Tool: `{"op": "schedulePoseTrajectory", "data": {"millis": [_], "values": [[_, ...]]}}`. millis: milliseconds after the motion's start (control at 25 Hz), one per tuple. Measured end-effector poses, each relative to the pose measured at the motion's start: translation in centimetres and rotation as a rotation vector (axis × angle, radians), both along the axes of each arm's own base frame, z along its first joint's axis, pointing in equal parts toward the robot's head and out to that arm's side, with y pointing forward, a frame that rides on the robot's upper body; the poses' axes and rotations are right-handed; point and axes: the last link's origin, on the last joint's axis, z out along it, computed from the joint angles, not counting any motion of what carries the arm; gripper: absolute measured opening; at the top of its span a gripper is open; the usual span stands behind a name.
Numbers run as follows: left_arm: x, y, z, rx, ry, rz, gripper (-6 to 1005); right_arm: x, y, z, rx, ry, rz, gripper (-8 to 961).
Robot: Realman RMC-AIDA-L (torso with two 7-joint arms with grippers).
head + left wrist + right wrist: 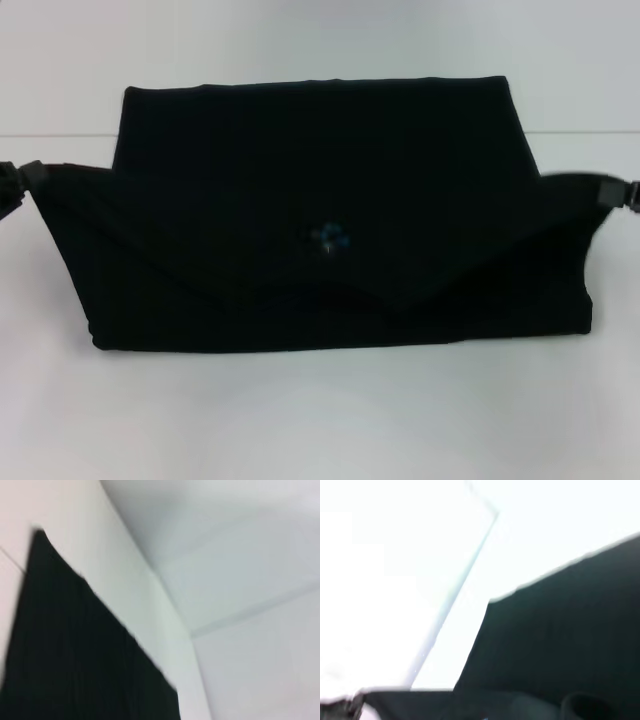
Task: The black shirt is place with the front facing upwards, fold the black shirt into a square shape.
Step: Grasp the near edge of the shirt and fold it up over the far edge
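Note:
The black shirt lies partly folded on the white table, with a small blue neck label near its middle. A fold of the cloth is stretched between both grippers, rising to a point at each side. At the left edge of the head view, my left gripper is shut on the left corner. My right gripper is shut on the right corner at the right edge. The left wrist view shows black shirt cloth, and so does the right wrist view. No lettering shows.
The white table spreads in front of and behind the shirt. A thin seam line crosses it at the back. Pale surfaces and a seam fill the rest of the wrist views.

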Motion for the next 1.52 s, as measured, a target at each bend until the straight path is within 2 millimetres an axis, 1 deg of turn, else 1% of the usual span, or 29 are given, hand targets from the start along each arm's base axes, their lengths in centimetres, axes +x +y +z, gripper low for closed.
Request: {"op": "schedulePoseTrajectory", "data": {"millis": [160,320,560,760,880,1040,1080,1120,1280,1520], "values": [[-0.5,0.5,-0.9,0.044,0.015,0.032,16,1.0,0.7,-1.2,0.109,0.007,-0.037,45],[-0.1,1.5,-1.8,0.070,0.064,0.022,17,1.4,1.8,-2.3,0.211,-0.042,-0.055,44],[0.9,3.5,-2.8,0.108,0.139,-0.001,18,0.7,4.0,-3.8,0.274,-0.126,-0.048,44],[1.4,4.8,-3.0,0.134,0.191,-0.002,19,0.0,5.4,-4.0,0.300,-0.170,-0.042,53],[1.2,5.1,-3.3,0.136,0.221,0.017,20,0.0,5.6,-4.3,0.305,-0.189,-0.048,59],[0.6,5.3,-4.5,0.107,0.281,0.053,21,0.3,5.5,-5.4,0.279,-0.216,-0.061,66],[0.2,5.3,-5.2,0.096,0.305,0.079,21,0.5,5.4,-5.8,0.270,-0.224,-0.066,68],[0.2,5.3,-5.2,0.096,0.305,0.079,21,0.6,5.4,-6.1,0.260,-0.233,-0.070,70],[-0.2,5.2,-6.4,0.078,0.315,0.117,22,0.9,5.1,-7.4,0.224,-0.261,-0.082,77],[-0.2,4.9,-7.0,0.070,0.288,0.124,23,1.6,4.6,-7.9,0.198,-0.293,-0.104,88]]}}
